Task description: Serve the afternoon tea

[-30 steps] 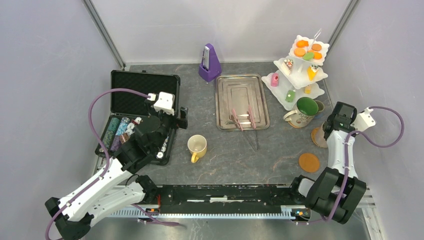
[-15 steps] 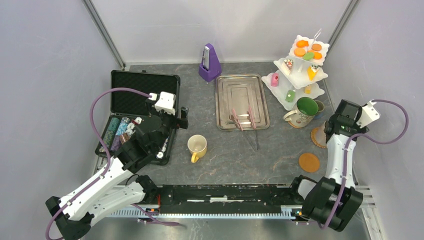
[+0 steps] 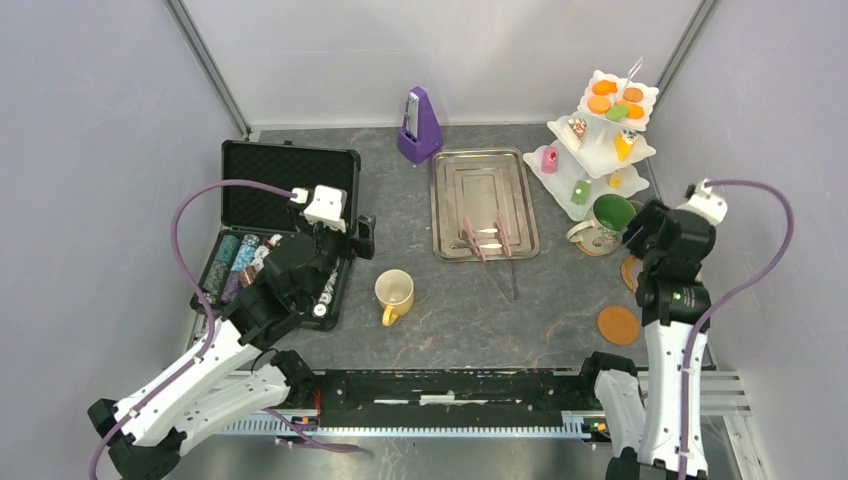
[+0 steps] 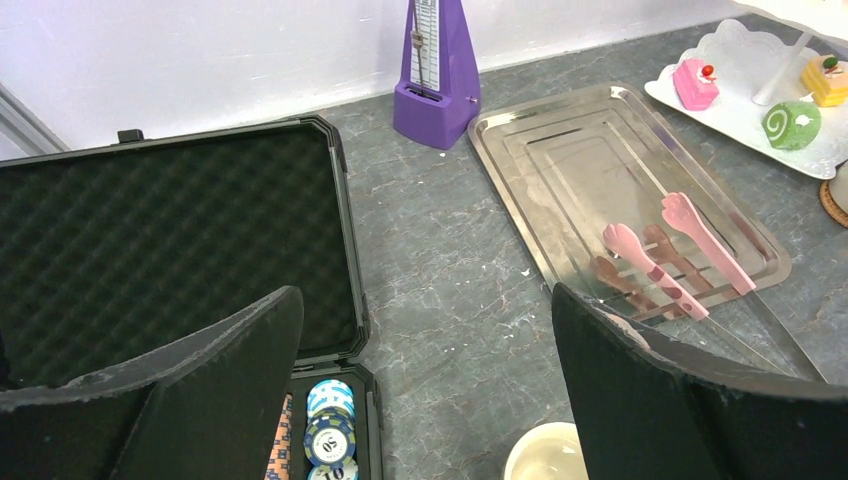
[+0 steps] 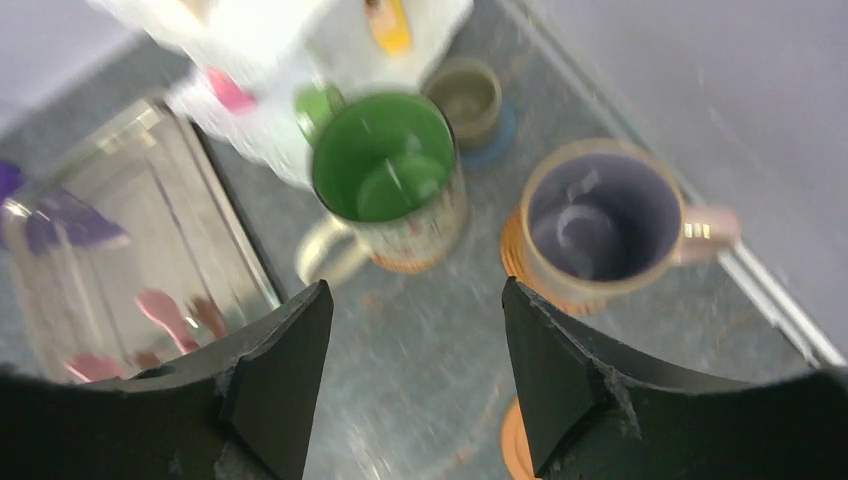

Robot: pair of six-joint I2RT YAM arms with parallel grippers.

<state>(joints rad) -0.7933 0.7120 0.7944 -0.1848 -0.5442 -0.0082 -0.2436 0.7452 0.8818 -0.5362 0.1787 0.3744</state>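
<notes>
The right gripper [image 5: 415,290] hung wide and empty by the mauve mug [image 5: 600,225] on its coaster [image 5: 512,250]; the yellow mug [image 3: 394,292] stood well to its left, nearer the left gripper [image 4: 428,295], wide too

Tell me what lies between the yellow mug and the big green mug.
The metal tray's near edge and the pink tongs lying across it, shown in the top view.
</notes>
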